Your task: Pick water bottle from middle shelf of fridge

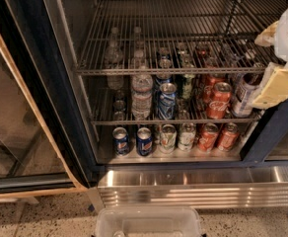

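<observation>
The fridge point(35, 83) stands open, with a dark frame and wire racks inside. A clear ribbed water bottle point(142, 95) stands at the front of the middle shelf point(104, 121), left of centre. More clear bottles point(114, 58) stand behind it, seen through the rack above. My gripper point(276, 65), white with cream-coloured parts, hangs close to the camera at the right edge. It is outside the fridge, well to the right of the water bottle and about level with it or slightly higher. It touches nothing on the shelf.
Soda cans share the middle shelf: a blue one point(166, 101) right beside the bottle, red ones point(219, 100) further right. More cans point(144, 141) line the fridge floor. The upper rack point(159, 28) hangs above. The glass door point(6, 122) is at left, a clear plastic bin point(149, 223) below.
</observation>
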